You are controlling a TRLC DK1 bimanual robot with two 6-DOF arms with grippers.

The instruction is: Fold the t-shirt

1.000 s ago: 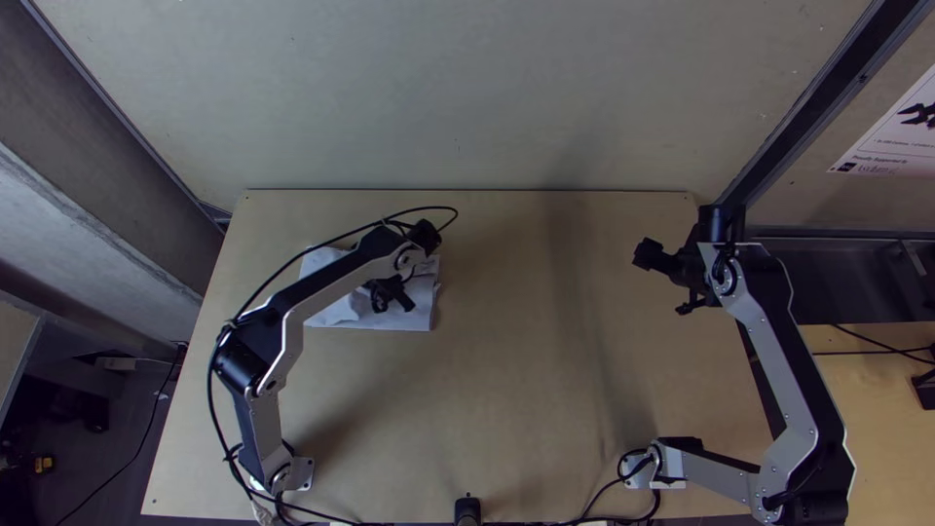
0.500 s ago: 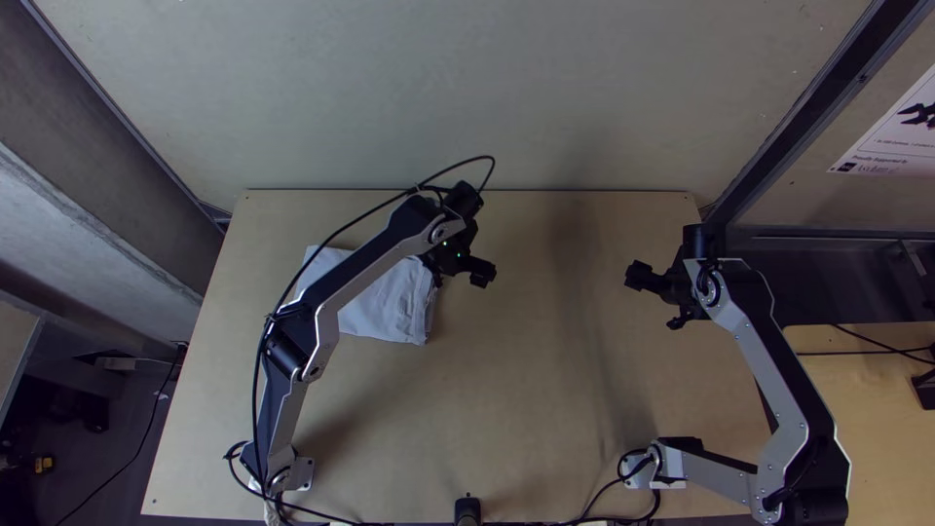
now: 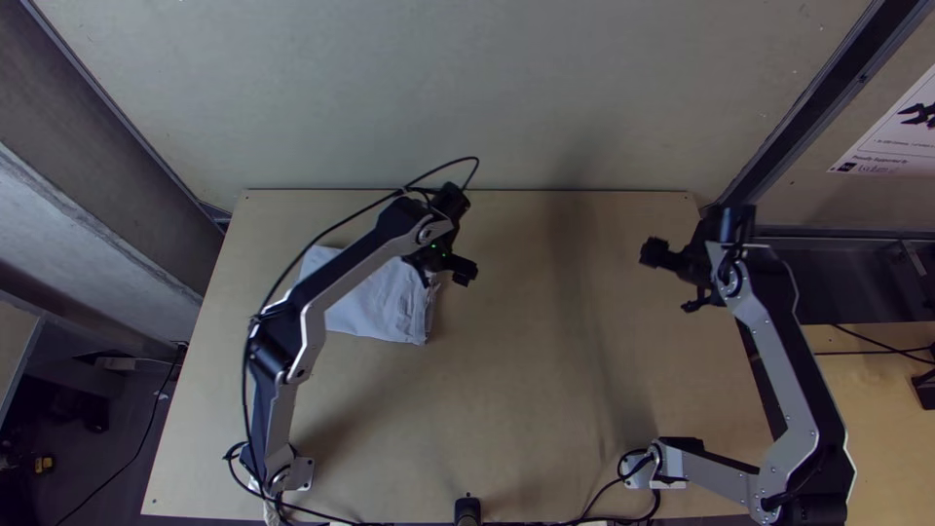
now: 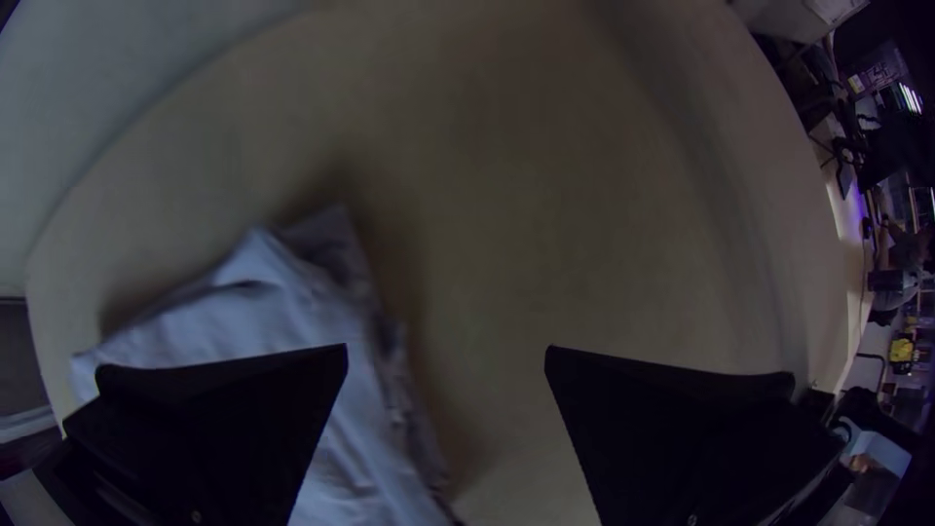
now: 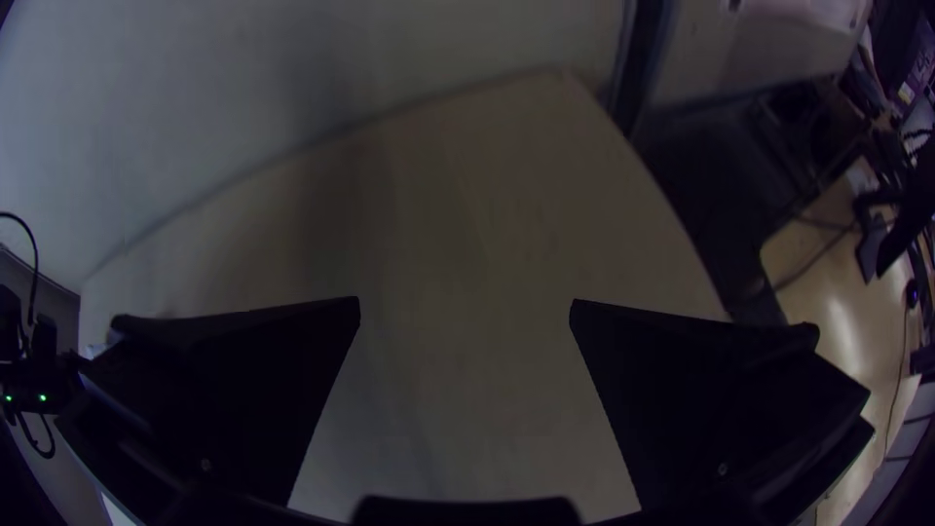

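Top view: left gripper [image 3: 448, 277], over the t-shirt a second ago, has shifted to its inner edge. T-shirt [image 3: 380, 305] lies as a compact, folded-looking bundle on the left part of the surface [image 3: 526, 390], its near edge now more slanted. Right gripper [image 3: 667, 280] stands well apart from it.

Left wrist view: jaws parted, nothing held; cloth edge rumpled. Judgement: folding appears well advanced; tidying that edge may remain.

Right wrist view: jaws spread, empty.
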